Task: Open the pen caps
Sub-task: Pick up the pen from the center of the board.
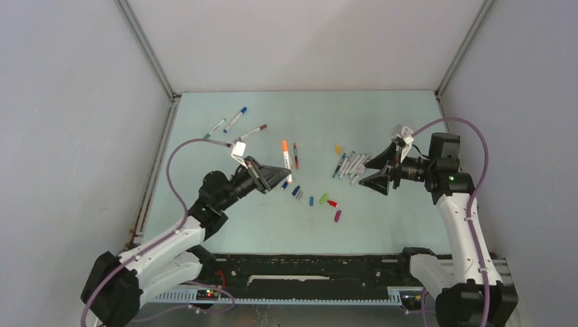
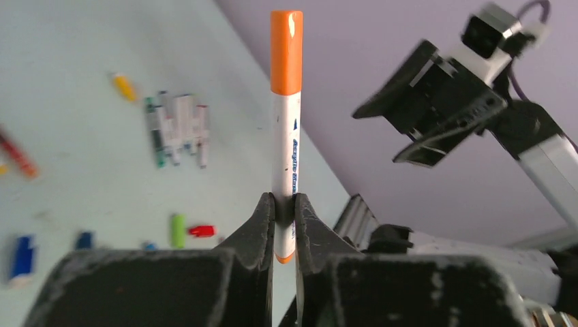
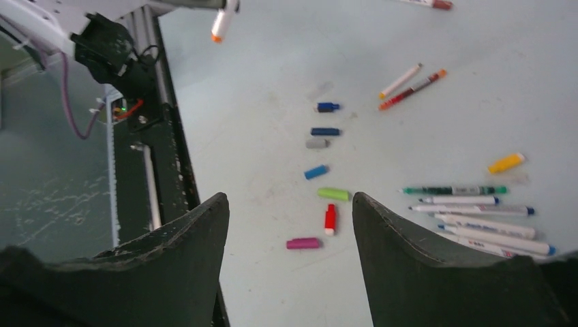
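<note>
The jaws of the left gripper are clenched on the lower end of a white pen, the two fingers pressed flat against its barrel with only a short orange tip showing below them. The pen stands straight out from the jaws, and its orange cap is still seated on the far end. The left arm reaches from its base at the near left corner diagonally toward the middle of the surface, with the wrist raised so that the pen is held clear of it.

The jaws of the right gripper are released and spread wide, with nothing between them and nothing touching them. They hang above the surface and point sideways, nearly level. The right arm rises from the near right corner and bends inward, so its gripper faces the left one, well apart from the pen.

On the surface between the two arms lie loose caps: blue, grey, green, red and magenta in a loose line, and a yellow one further off. Beside them is a cluster of uncapped pens lying side by side. Three capped pens lie at the far left.
</note>
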